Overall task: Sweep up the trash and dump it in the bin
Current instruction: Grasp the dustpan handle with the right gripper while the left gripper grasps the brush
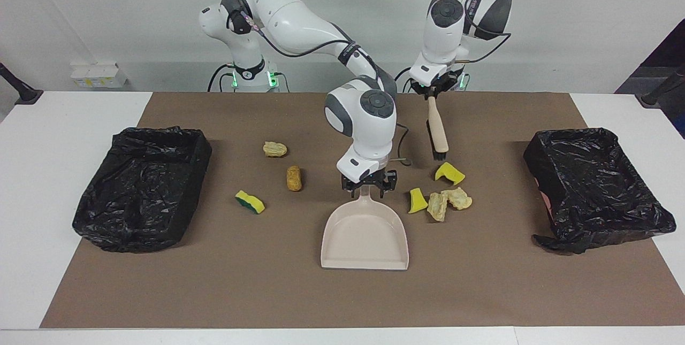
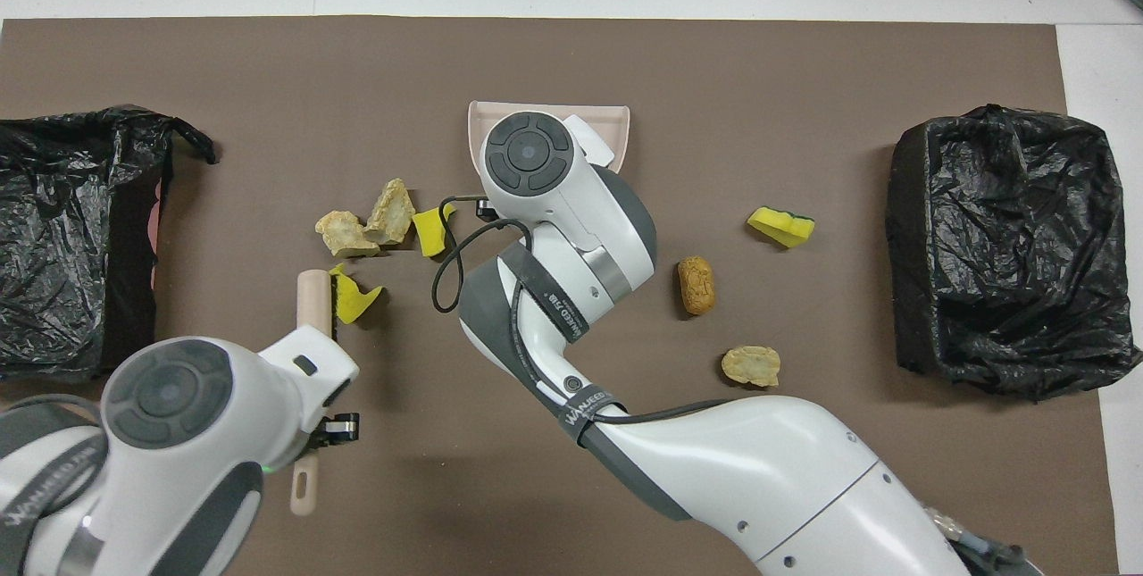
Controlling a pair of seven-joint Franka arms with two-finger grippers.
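The right gripper is down at the table, its fingers set on either side of the handle of the beige plastic dustpan; they only straddle the handle and have not yet clamped on it. The dustpan lies flat on the brown paper table cover, its wide mouth pointing away from the robots.

The left gripper is clamped on the handle end of a small hand brush with a pale wooden handle and dark bristles. The brush is held about level, well above the cover.

Below, near the bristle end, lies a curled yellow sponge piece. Between that piece and the right gripper, beside the dustpan's handle, is a second yellow sponge piece, touching two pale tan wrinkly lumps that lie against each other.

Toward the right arm's end from the right gripper lies an orange-brown oblong lump. A third pale tan wrinkly lump lies nearer the robots than it, and a green-backed yellow sponge piece lies farther from them.

Well apart from both grippers, a tray-shaped bin lined with black plastic sits at each end of the cover: one at the right arm's end, one at the left arm's end.
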